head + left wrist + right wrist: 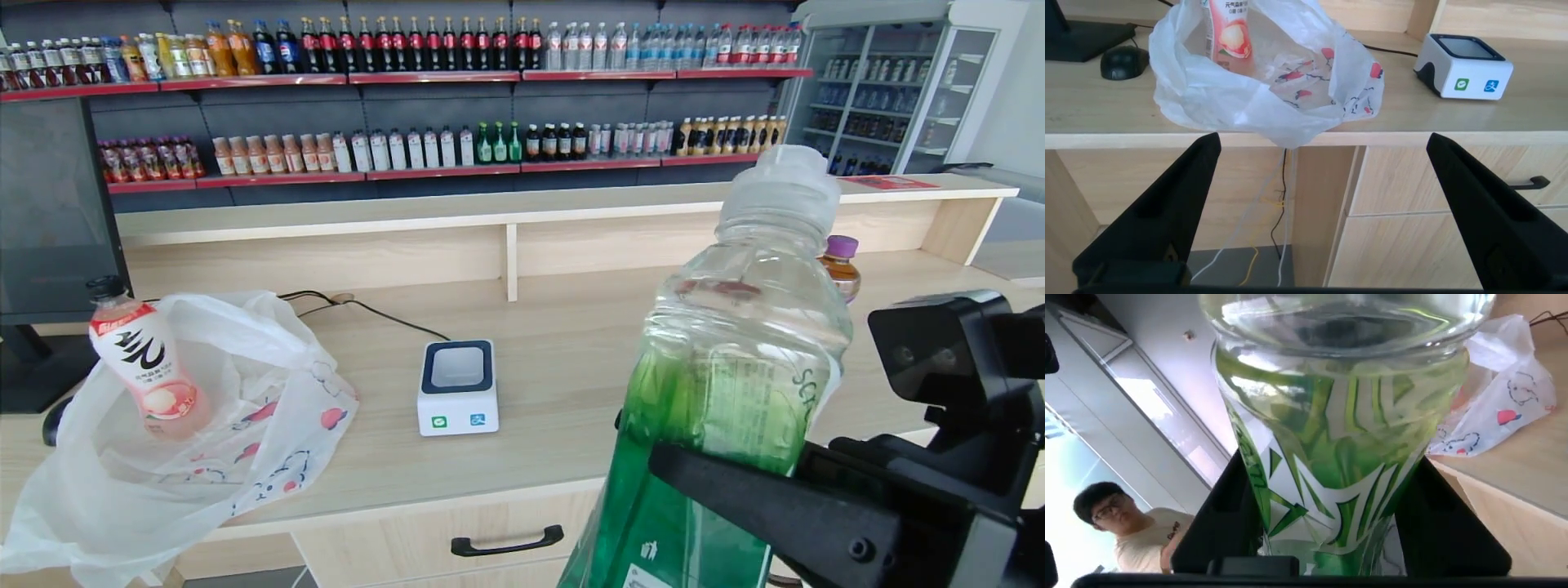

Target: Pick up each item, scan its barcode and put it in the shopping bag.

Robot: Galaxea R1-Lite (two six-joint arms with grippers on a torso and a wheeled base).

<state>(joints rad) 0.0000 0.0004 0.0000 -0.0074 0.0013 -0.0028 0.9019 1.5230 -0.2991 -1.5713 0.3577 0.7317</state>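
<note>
A clear bottle with a green label [718,408] is held up close to the head camera, tilted, with my right gripper [718,482] shut on its lower body. The right wrist view has the green bottle [1339,441] between the dark fingers [1217,514]. On the counter's left lies a white plastic shopping bag [163,457] with a pink drink bottle [143,359] standing in it. A white barcode scanner [457,386] sits mid-counter. My left gripper [1323,212] is open, below the counter edge in front of the shopping bag [1266,90].
A brown bottle with a purple cap [841,265] stands behind the held bottle. A monitor [49,220] and a mouse [1123,61] are at the counter's left. A drawer with a black handle [506,543] is below. Drink shelves line the back wall.
</note>
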